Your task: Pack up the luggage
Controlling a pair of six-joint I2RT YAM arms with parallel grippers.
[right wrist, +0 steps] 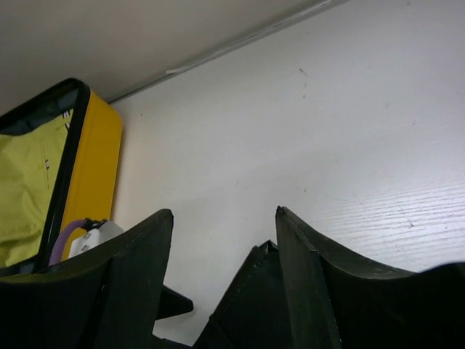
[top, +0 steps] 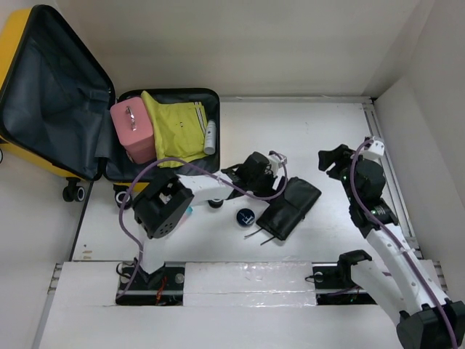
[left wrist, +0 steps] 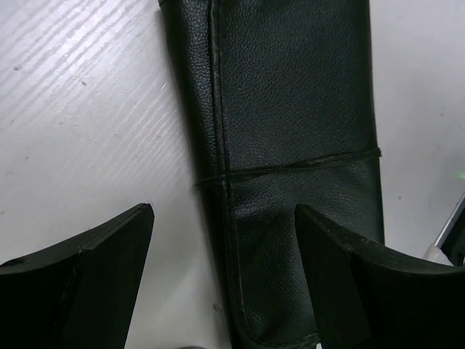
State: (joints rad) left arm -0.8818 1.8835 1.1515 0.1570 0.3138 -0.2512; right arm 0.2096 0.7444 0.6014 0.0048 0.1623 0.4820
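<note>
The yellow luggage (top: 51,87) lies open at the far left, its grey-lined lid leaning back. Its base holds a pink case (top: 133,131), a yellow-green garment (top: 176,127) and a white bottle (top: 211,137). A black leather pouch (top: 290,207) lies on the table in the middle. My left gripper (top: 275,180) is open just above the pouch's end. In the left wrist view the left gripper (left wrist: 224,211) straddles the edge of the pouch (left wrist: 290,109). My right gripper (top: 328,163) is open and empty to the right of the pouch. It also shows open in the right wrist view (right wrist: 224,211), with the luggage's yellow wall (right wrist: 98,167) far left.
A small round dark item (top: 245,217) sits on the table left of the pouch. White walls close the table at the back and the right (top: 429,109). The pouch's corner (right wrist: 251,305) shows below the right gripper.
</note>
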